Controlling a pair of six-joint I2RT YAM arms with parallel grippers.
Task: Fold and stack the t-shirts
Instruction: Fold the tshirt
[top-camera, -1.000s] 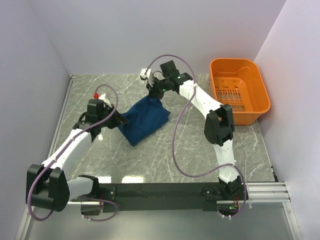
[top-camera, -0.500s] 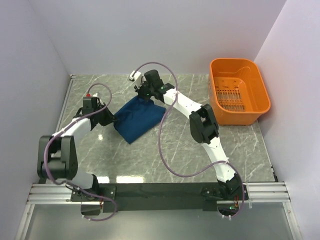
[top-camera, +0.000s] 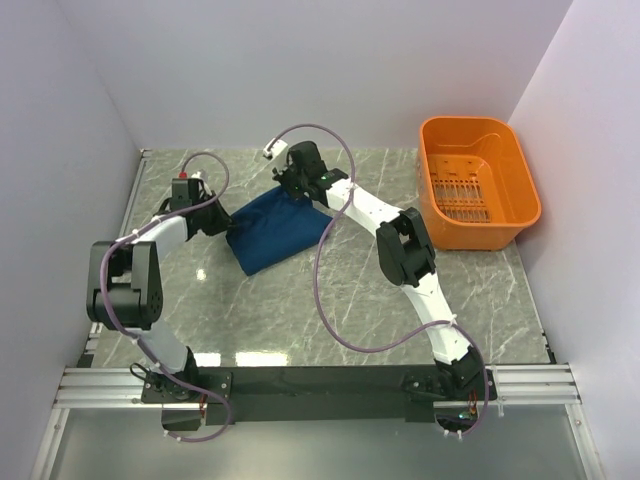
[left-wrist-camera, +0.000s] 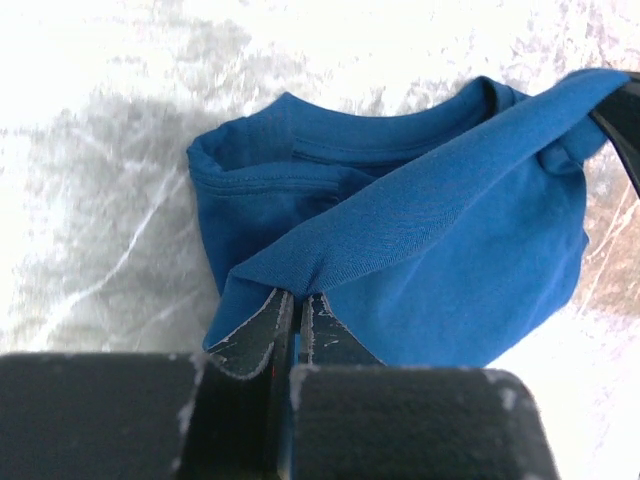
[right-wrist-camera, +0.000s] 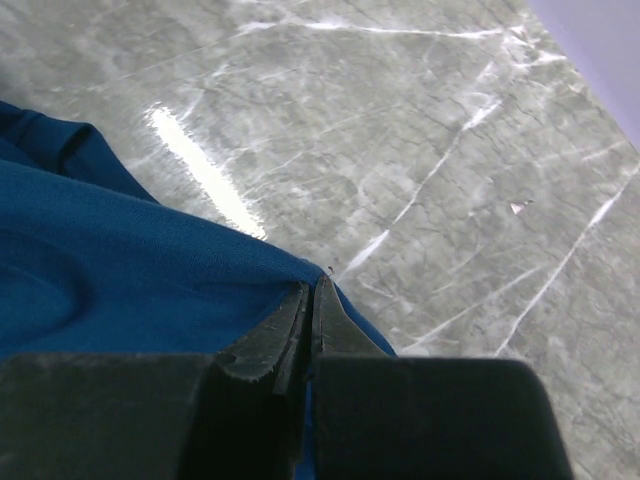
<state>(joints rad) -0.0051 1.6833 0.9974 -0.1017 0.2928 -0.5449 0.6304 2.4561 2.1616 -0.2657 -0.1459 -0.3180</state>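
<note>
**Both Grippers Clamped on One T-Shirt**

Both arms reach from the near edge across the marble table (top-camera: 300, 320). The blue t-shirt (top-camera: 280, 232) lies bunched mid-table. The left gripper (left-wrist-camera: 297, 298) is clenched on its left edge. The right gripper (right-wrist-camera: 311, 288) is clenched on its far edge. The orange basket (top-camera: 520, 215) stands far right, well apart.

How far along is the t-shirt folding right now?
Roughly midway. Done: the t-shirt lies doubled over in a loose bundle on the table. In hand: the left gripper and the right gripper are each shut on an edge of it, with a layer stretched between them. Left: a flat, neat fold and stacking; no stack is visible.
</note>
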